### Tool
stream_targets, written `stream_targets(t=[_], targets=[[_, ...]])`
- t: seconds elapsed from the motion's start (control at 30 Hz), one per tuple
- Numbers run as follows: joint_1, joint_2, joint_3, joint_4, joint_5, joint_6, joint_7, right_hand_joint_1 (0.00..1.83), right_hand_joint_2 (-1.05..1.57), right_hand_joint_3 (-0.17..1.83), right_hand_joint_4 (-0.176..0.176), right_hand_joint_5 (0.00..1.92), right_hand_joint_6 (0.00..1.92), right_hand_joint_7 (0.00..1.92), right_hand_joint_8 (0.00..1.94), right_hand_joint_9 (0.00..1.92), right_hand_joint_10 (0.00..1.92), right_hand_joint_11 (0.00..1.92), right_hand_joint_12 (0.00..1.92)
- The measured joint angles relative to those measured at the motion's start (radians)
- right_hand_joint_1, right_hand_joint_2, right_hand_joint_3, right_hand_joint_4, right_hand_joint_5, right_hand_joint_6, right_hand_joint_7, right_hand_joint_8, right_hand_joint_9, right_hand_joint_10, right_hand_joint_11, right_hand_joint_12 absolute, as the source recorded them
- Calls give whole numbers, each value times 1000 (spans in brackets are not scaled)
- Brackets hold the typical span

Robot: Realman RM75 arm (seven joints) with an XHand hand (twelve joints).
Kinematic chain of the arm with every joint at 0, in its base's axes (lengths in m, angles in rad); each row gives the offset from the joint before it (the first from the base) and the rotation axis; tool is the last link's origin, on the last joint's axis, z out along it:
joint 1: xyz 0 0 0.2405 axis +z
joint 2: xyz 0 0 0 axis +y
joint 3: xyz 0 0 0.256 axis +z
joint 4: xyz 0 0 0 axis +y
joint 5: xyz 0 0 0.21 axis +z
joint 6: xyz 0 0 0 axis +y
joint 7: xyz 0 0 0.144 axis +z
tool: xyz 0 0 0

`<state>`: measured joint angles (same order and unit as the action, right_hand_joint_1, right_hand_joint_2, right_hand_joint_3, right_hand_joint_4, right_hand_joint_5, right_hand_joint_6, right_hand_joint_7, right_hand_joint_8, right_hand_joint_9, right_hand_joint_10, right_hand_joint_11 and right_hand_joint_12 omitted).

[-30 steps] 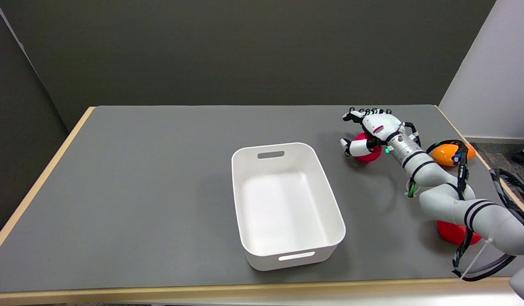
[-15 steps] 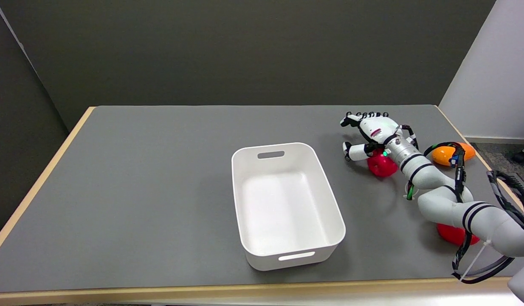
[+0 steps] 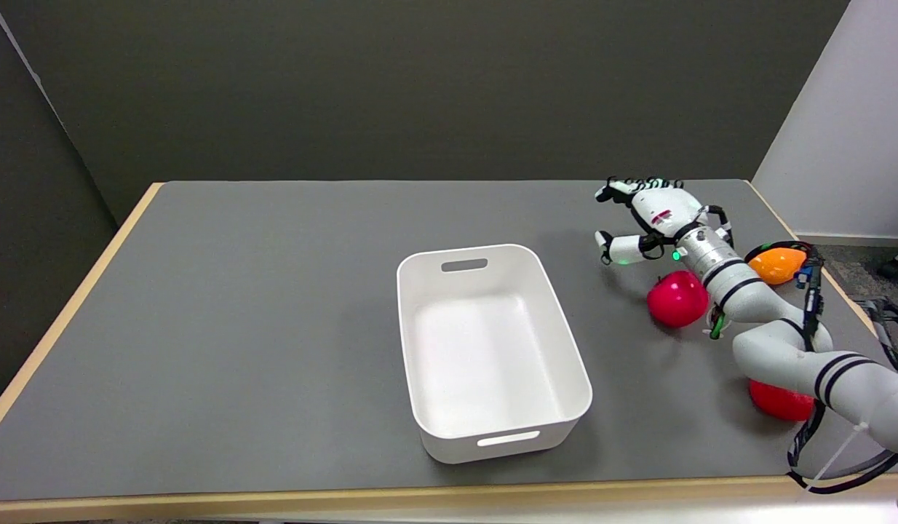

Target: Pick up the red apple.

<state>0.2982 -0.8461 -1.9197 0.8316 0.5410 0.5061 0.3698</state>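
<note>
Head view: the right hand (image 3: 649, 218) hangs over the far right part of the grey desk (image 3: 274, 327), fingers spread and holding nothing. The red apple (image 3: 677, 298) lies on the desk just beside the wrist, on its near side, free of the fingers. A white bin (image 3: 427, 407) stands mid-desk, left of the apple.

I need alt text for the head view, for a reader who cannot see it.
The right hand hovers open beyond the red apple, which lies free on the grey table. A white bin sits mid-table.
</note>
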Motion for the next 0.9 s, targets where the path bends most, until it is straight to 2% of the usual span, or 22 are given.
stream_targets(t=[0.3,0.67,0.9], targets=[[-45,14,63,58,-12,13,-2,511,715,955,116,310,631,434,469,379,826,247,1319],[-59,-10,95,70,-19,37,-3,511,705,955,116,316,638,443,478,383,843,256,1343],[-134,1,163,127,-9,36,-17,464,688,952,110,312,617,453,487,388,864,263,1369]])
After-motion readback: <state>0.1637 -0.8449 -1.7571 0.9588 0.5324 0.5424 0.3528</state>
